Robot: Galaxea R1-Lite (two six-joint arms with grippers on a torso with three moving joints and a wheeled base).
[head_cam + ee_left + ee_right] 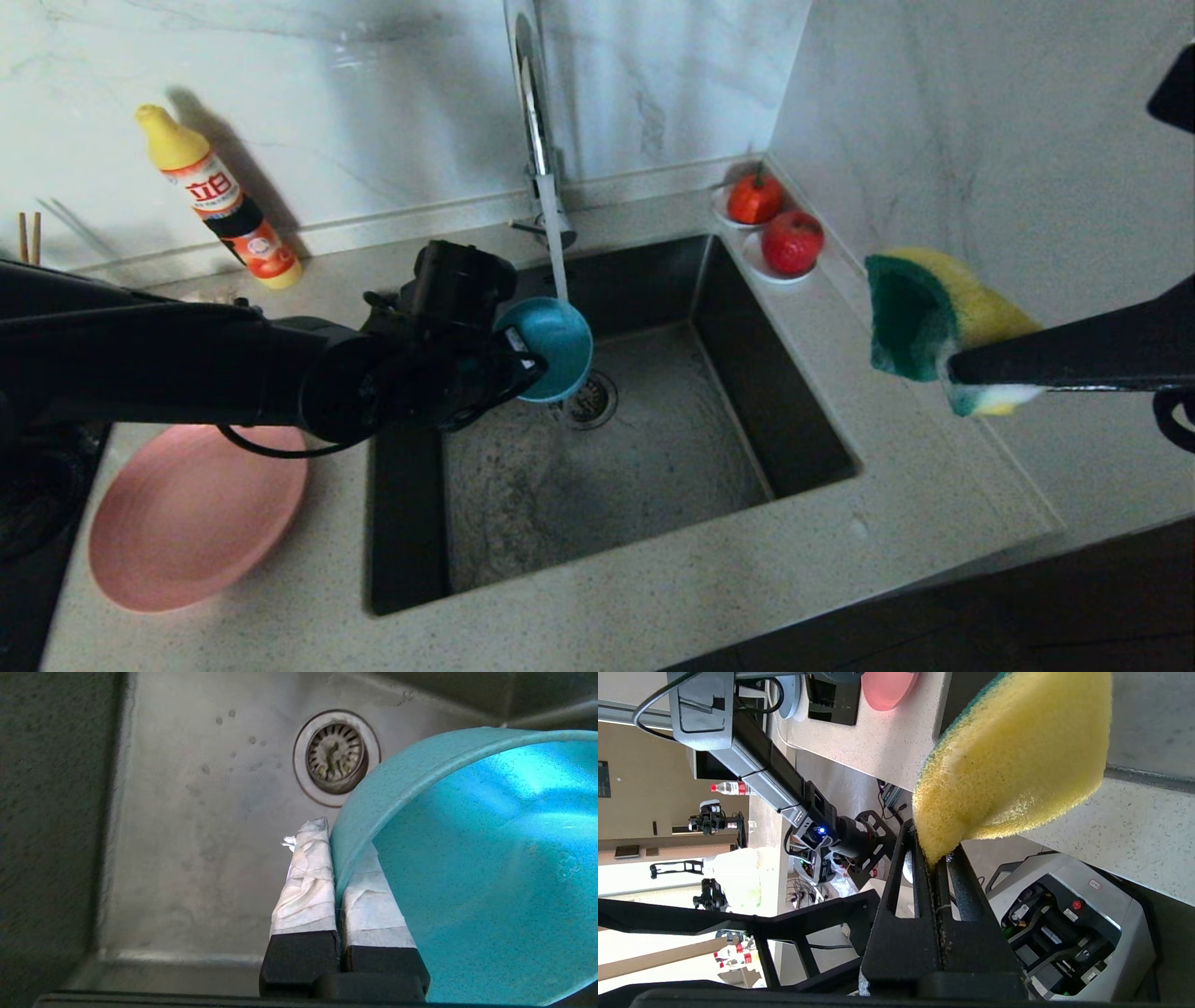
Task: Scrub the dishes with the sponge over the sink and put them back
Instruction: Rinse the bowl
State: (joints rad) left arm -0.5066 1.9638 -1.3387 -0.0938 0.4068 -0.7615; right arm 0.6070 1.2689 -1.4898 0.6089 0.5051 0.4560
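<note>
My left gripper (525, 362) (337, 858) is shut on the rim of the teal bowl (553, 343) (467, 882), one taped finger inside and one outside. It holds the bowl tilted over the sink (653, 457) (187, 835), above the drain strainer (586, 399) (335, 756). Water runs from the chrome tap (537, 121) onto the bowl. My right gripper (962, 371) (936, 855) is shut on one end of the yellow-and-green sponge (924, 313) (1017, 760), raised over the counter right of the sink. The pink plate (196, 513) lies on the counter left of the sink. The chopsticks (28, 238) stand at the far left.
A yellow-capped detergent bottle (224, 201) stands by the back wall. Two white saucers with red fruit (792, 241) sit in the back right corner beside the sink. A dark hob (28, 504) borders the plate at the left. A marble wall rises on the right.
</note>
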